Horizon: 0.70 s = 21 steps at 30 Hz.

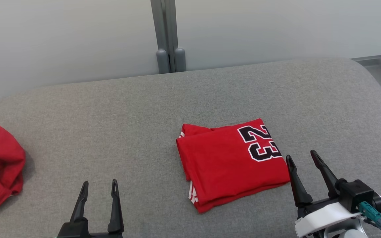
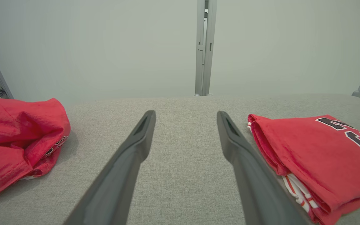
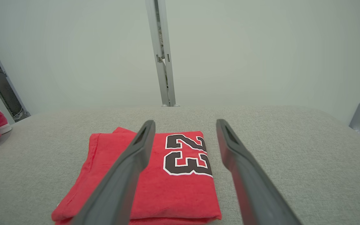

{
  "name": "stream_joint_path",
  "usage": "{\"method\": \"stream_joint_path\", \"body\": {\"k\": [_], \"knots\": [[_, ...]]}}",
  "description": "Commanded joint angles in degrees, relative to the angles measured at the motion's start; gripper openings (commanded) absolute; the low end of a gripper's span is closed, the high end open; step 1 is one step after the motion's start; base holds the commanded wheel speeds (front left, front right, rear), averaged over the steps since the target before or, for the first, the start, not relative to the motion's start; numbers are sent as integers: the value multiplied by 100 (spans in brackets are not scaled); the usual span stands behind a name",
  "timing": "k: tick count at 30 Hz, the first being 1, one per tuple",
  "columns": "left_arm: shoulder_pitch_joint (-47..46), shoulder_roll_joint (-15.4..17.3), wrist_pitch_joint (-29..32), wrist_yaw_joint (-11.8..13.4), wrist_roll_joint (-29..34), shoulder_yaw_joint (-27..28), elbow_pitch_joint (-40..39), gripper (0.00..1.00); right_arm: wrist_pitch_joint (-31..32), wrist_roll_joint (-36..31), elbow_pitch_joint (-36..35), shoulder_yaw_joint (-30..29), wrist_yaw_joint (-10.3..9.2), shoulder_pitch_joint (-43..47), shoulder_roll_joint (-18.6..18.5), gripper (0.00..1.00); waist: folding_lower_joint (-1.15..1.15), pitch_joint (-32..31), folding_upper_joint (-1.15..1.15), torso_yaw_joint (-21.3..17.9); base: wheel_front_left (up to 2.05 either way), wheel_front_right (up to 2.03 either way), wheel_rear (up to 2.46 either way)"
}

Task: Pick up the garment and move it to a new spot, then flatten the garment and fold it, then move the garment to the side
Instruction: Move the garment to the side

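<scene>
At four o'clock of the folded red fabric jersey (image 1: 230, 165), the right gripper (image 1: 300, 154) gaped empty; the left gripper (image 1: 100, 181) likewise — dragging one edge might undo the folds.

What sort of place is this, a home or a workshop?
Most likely a robot test room, not a home: a grey padded table stands before bare pale panels joined by a metal post, with a folded red shirt on it.
</scene>
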Motion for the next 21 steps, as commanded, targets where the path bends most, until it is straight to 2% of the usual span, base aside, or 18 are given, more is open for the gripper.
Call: {"method": "stream_joint_path", "body": {"k": [1, 21], "knots": [[84, 12, -1, 44, -21, -3, 13, 100, -16, -10, -9, 3, -3, 56, -6, 100, 0, 1, 0, 3, 0, 0, 0], [57, 12, -1, 5, 3, 0, 39, 100, -16, 37, -22, 32, -3, 83, -12, 100, 0, 23, 0, 19, 0, 0, 0]]}}
